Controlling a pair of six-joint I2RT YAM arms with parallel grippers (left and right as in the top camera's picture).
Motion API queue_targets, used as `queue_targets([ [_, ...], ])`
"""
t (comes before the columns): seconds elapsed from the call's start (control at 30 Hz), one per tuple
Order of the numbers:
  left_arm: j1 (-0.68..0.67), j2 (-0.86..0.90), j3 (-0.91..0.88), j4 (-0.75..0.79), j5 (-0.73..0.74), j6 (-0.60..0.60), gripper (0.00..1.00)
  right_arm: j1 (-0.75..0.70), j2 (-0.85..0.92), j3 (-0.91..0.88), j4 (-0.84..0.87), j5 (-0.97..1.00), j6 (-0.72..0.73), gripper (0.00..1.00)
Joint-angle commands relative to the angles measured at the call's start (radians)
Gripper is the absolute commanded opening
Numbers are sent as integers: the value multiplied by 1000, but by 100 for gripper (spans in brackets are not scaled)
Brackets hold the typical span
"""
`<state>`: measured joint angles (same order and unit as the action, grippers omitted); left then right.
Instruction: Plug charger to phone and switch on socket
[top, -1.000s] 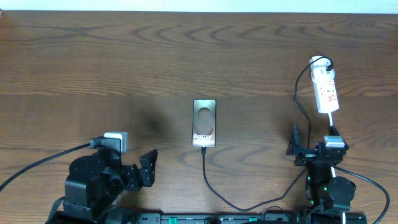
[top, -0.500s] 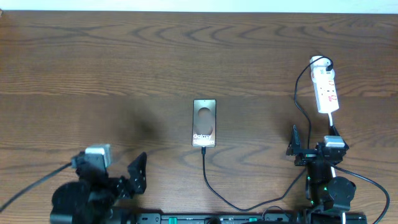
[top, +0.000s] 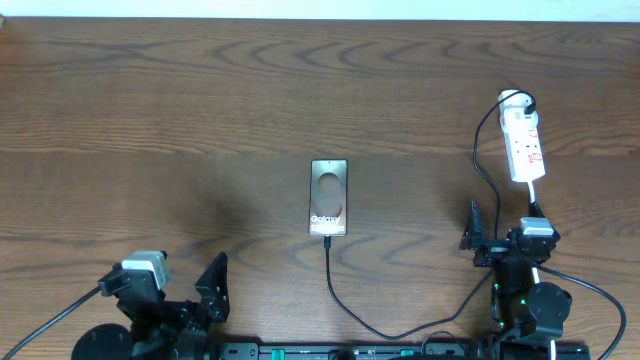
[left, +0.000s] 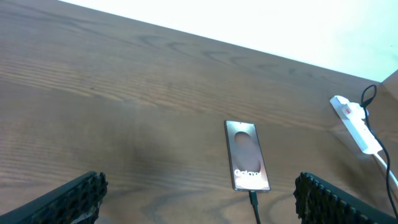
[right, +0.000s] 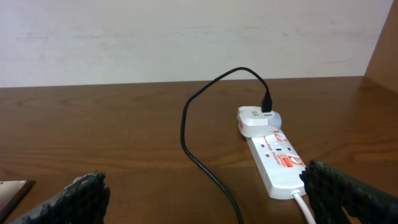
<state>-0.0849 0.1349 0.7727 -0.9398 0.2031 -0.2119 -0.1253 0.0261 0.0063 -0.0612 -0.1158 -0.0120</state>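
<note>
The phone (top: 329, 197) lies on a wood-grain table (top: 200, 100), white wall (right: 186, 37) behind.

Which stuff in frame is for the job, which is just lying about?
Job: phone, charger cable, power strip, white adapter plugged into it.
Not job: wooden table, left arm's thick black cable.
</note>
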Motion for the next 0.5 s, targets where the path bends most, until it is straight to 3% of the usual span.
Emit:
queue_targets([
  [0.0,4,-36,-13,-12,-46,10,98,-4,4,-1,-4,2,-11,99],
  [0.13,7,-81,-40,37,-114,10,98,-4,4,-1,-4,2,-11,99],
  [0.33,19,-107,-202,381,-99,171,98,-4,4,-1,-4,2,-11,99],
  [0.47,19,-108,-343,548,-98,178,98,-4,4,-1,-4,2,-11,99],
])
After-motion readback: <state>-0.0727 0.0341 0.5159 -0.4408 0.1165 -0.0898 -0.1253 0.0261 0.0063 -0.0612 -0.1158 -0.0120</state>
